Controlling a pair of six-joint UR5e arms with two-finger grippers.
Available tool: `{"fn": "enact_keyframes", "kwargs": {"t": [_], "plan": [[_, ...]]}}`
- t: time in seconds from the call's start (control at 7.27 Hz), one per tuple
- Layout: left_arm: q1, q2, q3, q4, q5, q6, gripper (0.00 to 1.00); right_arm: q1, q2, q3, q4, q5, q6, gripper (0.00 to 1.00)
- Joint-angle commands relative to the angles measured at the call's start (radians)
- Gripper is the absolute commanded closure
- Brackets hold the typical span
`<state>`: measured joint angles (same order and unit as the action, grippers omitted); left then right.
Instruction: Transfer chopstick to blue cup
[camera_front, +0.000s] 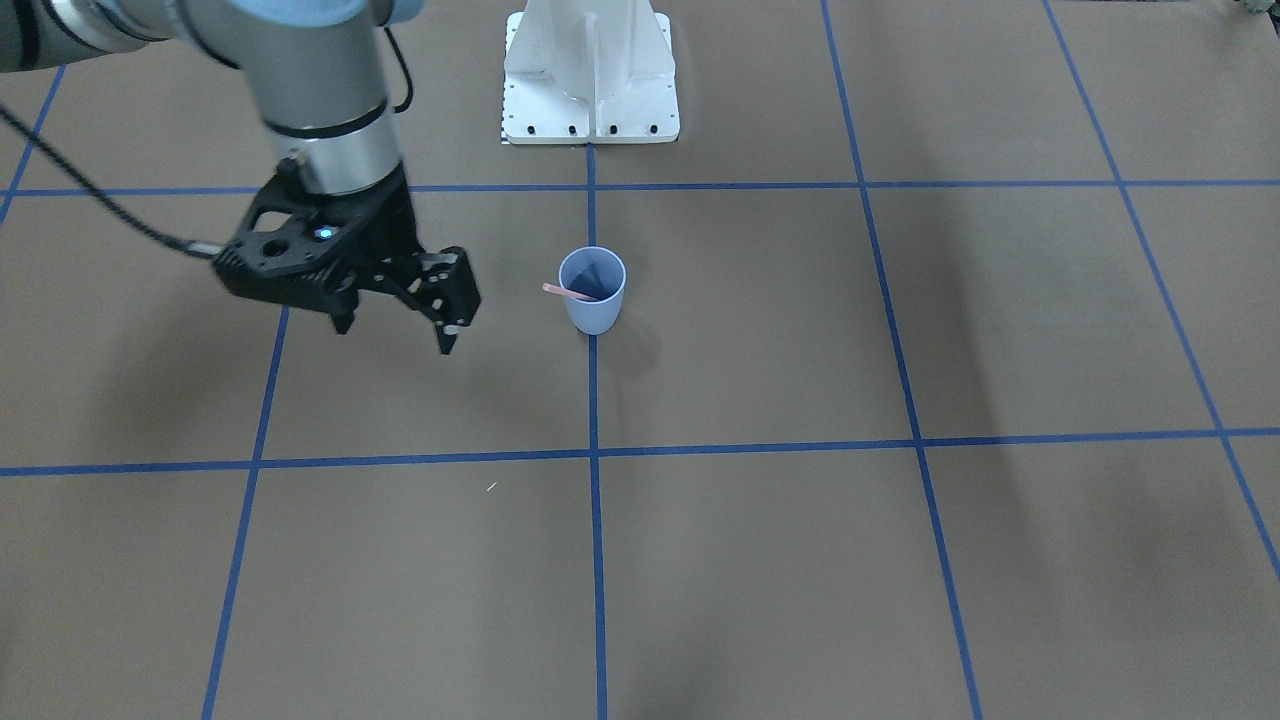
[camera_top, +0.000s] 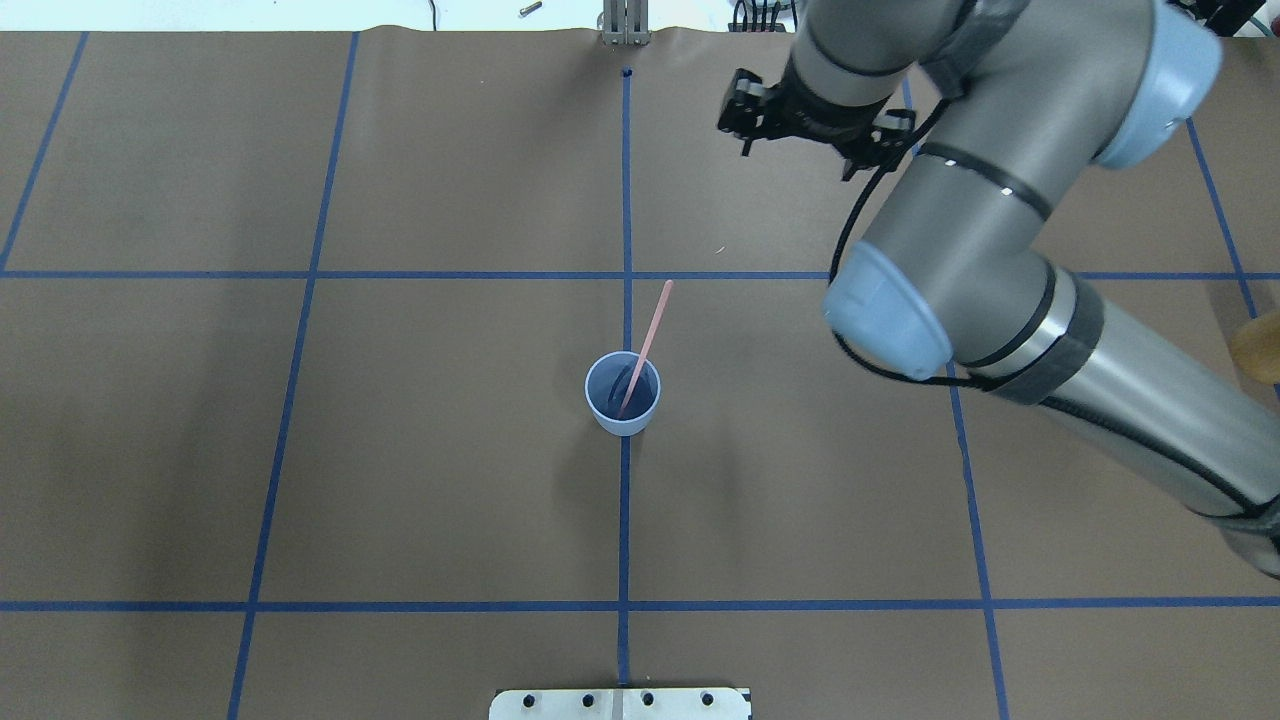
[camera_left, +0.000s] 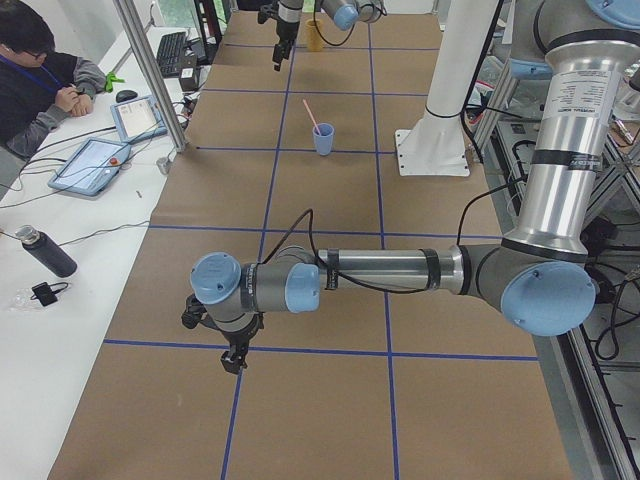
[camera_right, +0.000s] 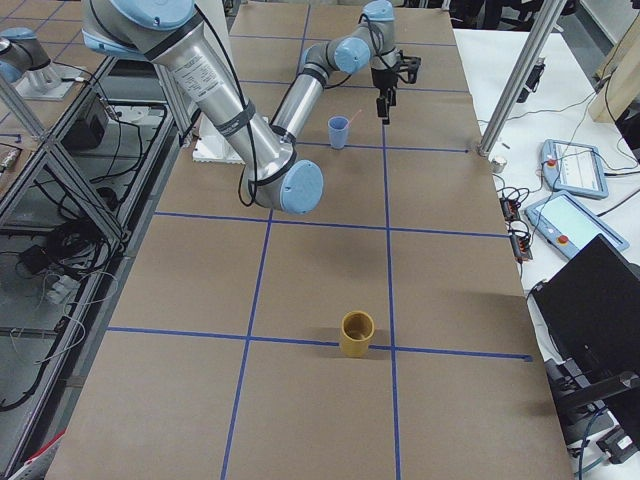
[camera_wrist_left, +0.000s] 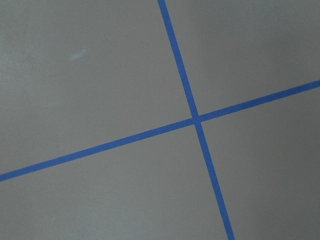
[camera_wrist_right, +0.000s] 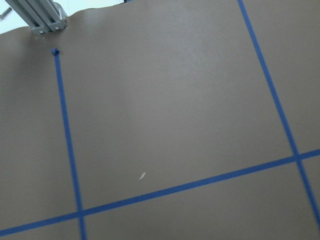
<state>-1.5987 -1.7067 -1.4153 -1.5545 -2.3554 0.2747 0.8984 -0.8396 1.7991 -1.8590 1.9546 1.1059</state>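
Observation:
The blue cup (camera_front: 593, 300) stands upright near the table's middle, on a blue tape line; it also shows in the overhead view (camera_top: 622, 400). The pink chopstick (camera_front: 562, 292) stands in the cup, leaning on its rim, with its upper end sticking out (camera_top: 654, 325). My right gripper (camera_front: 395, 335) is open and empty, hovering above the table beside the cup, apart from it (camera_top: 798, 150). My left gripper (camera_left: 232, 358) shows only in the exterior left view, low over the table far from the cup; I cannot tell whether it is open or shut.
A yellow cup (camera_right: 356, 333) stands on the table's right part, away from the blue cup. The white robot base (camera_front: 590, 75) is behind the cup. An operator (camera_left: 40, 90) sits by tablets on a side table. Both wrist views show brown paper with blue tape lines; the right one also shows a metal post at the paper's edge.

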Motion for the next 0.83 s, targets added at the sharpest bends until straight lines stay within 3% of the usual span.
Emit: {"fn": "enact_keyframes", "kwargs": {"t": [0.0, 0.14, 0.28, 0.69], "plan": [[-0.001, 0.025, -0.020, 0.001, -0.008, -0.091, 0.02, 0.260, -0.172, -0.081, 0.045, 0.229, -0.488, 0.00], [-0.001, 0.025, -0.019, -0.002, -0.021, -0.091, 0.01, 0.363, -0.276, -0.110, 0.090, 0.301, -0.690, 0.00], [-0.001, 0.032, -0.019, -0.022, -0.021, -0.092, 0.02, 0.435, -0.383, -0.112, 0.104, 0.310, -0.844, 0.00], [-0.003, 0.041, -0.027, -0.036, -0.013, -0.088, 0.01, 0.592, -0.680, -0.101, 0.194, 0.317, -1.039, 0.00]]}}
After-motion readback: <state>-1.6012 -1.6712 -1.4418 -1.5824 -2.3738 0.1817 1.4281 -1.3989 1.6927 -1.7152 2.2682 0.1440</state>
